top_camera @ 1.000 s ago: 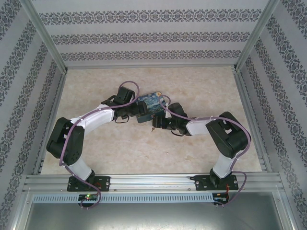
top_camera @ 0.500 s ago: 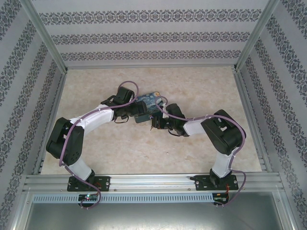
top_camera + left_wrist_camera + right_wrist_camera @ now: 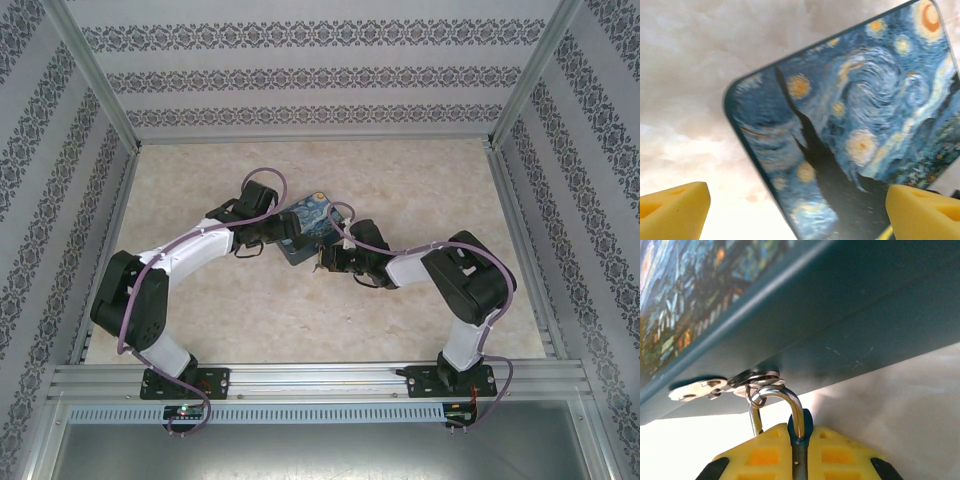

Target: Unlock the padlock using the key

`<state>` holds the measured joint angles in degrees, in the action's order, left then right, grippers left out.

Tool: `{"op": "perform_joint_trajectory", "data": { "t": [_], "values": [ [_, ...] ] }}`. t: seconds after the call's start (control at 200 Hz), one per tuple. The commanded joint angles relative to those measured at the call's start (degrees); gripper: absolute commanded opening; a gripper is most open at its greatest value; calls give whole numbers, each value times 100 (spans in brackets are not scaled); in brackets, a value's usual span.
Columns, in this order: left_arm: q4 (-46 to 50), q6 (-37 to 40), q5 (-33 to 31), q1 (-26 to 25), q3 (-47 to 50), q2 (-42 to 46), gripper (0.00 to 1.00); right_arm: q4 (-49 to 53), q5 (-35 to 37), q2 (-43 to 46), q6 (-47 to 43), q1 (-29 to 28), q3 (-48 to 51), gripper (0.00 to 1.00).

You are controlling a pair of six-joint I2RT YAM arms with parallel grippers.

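Between the right fingers (image 3: 765,455), which were clamped shut, sat the padlock (image 3: 800,426); its shackle (image 3: 790,400) ran straight ahead of the tips into the hasp (image 3: 695,390) on the box (image 3: 850,315), long axis in line with the fingers. Left fingers (image 3: 920,210) stood wide apart, holding nothing, box just ahead. Right arm was nearer.

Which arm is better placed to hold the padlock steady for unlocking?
Right. The right fingers are shut on the padlock, its shackle through the latch of the painted box; the left fingers stand open above it.
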<state>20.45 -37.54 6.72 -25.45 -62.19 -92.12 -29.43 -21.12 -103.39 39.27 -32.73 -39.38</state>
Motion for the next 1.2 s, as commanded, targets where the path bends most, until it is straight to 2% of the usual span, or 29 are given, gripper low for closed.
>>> {"op": "perform_joint_trajectory", "data": {
  "t": [0.0,0.195,0.265,0.37,0.48,0.819,0.979,1.194],
  "values": [
    [485,365,-488,-105,-264,2,91,227,30,108,138,82,200,0],
    [535,456,-804,-343,-330,-205,91,232,-53,137,215,134,244,0],
    [505,432,-800,-383,-311,-276,91,234,-66,136,215,152,264,10],
    [392,384,-721,-396,-236,-333,91,200,-76,144,226,179,315,15],
    [346,364,-688,-390,-206,-372,91,135,-111,144,231,188,359,25],
    [302,323,-672,-403,-153,-374,91,34,-142,256,248,216,516,25],
    [300,311,-662,-397,-153,-369,91,-16,-207,359,250,224,627,31],
    [267,294,-617,-405,-146,-368,91,-39,-216,340,270,215,646,29]
  ]
}}
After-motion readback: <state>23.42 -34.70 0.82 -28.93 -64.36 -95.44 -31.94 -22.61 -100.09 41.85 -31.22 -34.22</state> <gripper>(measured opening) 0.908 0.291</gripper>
